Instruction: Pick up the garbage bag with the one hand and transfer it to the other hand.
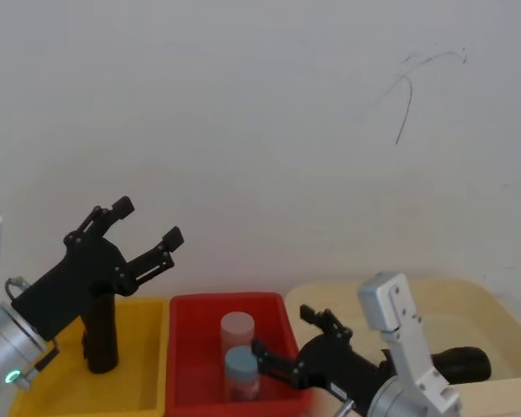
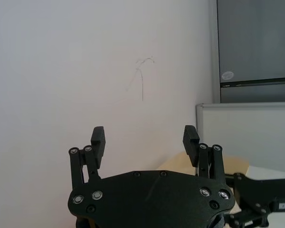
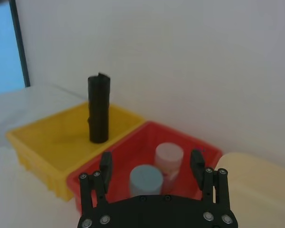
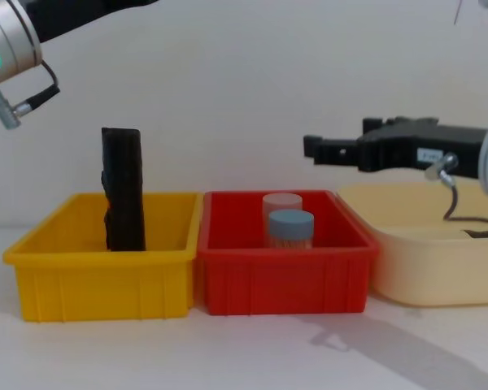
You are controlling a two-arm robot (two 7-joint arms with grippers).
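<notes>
The garbage bag [image 4: 124,191] is a matte black roll standing upright in the yellow bin [image 4: 98,280], taller than the bin's wall; it also shows in the head view [image 1: 100,334] and the right wrist view [image 3: 99,109]. My left gripper [image 1: 148,224] hangs open, well above the bag and apart from it, with nothing between its fingers [image 2: 99,137]. My right gripper [image 1: 286,337] is open too, held in the air over the right part of the red bin [image 1: 187,365], pointing toward the bag. From the side the right gripper [image 4: 313,149] shows above the red bin.
The red bin [image 4: 285,280] holds a blue-lidded jar [image 4: 289,229] and a pale-lidded jar [image 4: 281,205]. A cream tub [image 4: 439,276] stands at the right. The three containers stand in a row against a white wall.
</notes>
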